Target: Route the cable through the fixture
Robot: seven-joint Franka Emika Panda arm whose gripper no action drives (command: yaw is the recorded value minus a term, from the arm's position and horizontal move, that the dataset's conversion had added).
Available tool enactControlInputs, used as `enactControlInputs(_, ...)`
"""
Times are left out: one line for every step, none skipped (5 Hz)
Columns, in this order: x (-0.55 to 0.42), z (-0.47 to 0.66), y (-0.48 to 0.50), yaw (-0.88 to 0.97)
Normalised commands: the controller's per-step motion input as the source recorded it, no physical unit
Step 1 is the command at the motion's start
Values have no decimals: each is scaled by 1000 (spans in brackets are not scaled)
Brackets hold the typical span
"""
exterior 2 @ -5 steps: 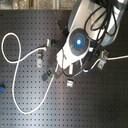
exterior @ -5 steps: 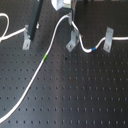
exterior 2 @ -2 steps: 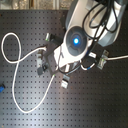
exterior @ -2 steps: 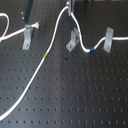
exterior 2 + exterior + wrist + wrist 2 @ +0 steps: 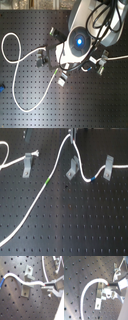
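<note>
The white cable (image 5: 61, 154) climbs from the first exterior view's lower left, past its green band (image 5: 47, 180), up to my gripper (image 5: 73, 134) at the top edge. It then drops beside the middle fixture clip (image 5: 72, 169), dips at the blue band (image 5: 93, 178) and reaches the right clip (image 5: 108, 167). In the first wrist view the gripper (image 5: 47, 285) is shut on the cable (image 5: 17, 278), which lies across a clip (image 5: 27, 282). The second wrist view shows the cable (image 5: 87, 287) curving into the fingers (image 5: 115, 285) above a clip (image 5: 100, 296).
A third clip (image 5: 28, 164) stands at the first exterior view's left, with a frayed cord end (image 5: 33, 154) on it. In the second exterior view the arm (image 5: 80, 40) hides the gripper, and a wide loop of cable (image 5: 11, 75) lies on the perforated black board (image 5: 100, 110).
The gripper has carried the cable's raised peak toward the first exterior view's right, to just above the middle clip. The clips have not moved.
</note>
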Motion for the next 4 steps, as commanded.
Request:
enactControlInputs(45, 2, 35, 751)
enactControlInputs(28, 1, 4, 757)
enactControlInputs(-2, 54, 42, 757)
enactControlInputs(212, 247, -16, 249)
